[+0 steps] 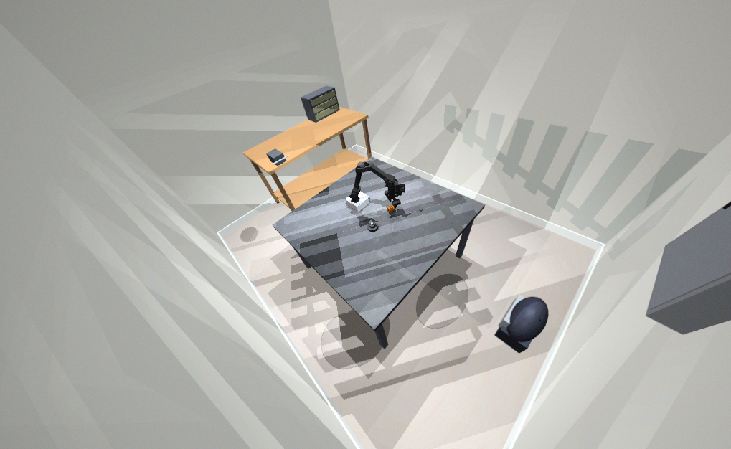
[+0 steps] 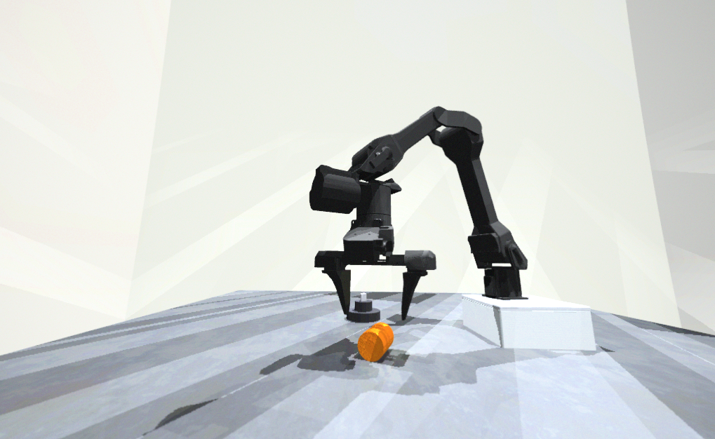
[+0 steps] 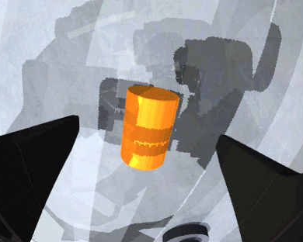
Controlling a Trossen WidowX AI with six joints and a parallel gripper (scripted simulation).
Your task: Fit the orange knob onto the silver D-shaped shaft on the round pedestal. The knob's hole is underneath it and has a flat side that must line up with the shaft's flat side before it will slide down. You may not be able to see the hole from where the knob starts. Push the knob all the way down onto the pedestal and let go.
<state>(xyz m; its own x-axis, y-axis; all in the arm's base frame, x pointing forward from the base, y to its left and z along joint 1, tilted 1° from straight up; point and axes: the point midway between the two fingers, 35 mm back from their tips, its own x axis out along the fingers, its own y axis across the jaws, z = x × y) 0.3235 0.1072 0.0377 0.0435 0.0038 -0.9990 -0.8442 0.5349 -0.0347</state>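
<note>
The orange knob (image 1: pixel 391 209) (image 2: pixel 375 342) (image 3: pixel 149 128) lies on its side on the table. Its hole does not show in any view. My gripper (image 2: pixel 375 318) (image 3: pixel 151 133) is wide open and empty, above the knob, with a fingertip off to either side of it in the wrist view. The round dark pedestal (image 1: pixel 372 227) (image 2: pixel 371 315) stands upright on the table, beyond the knob in the exterior view, and its edge shows at the bottom of the wrist view. The silver shaft (image 2: pixel 363 296) points up from it. The shaft's flat side cannot be made out.
The arm's white base block (image 1: pixel 358 202) (image 2: pixel 545 327) stands on the grey table (image 1: pixel 379 278) (image 2: pixel 130 392). A wooden bench (image 1: pixel 306 135) with a dark drawer cabinet (image 1: pixel 321 105) is beside the table. A dark rounded object (image 1: pixel 529 318) is on the floor.
</note>
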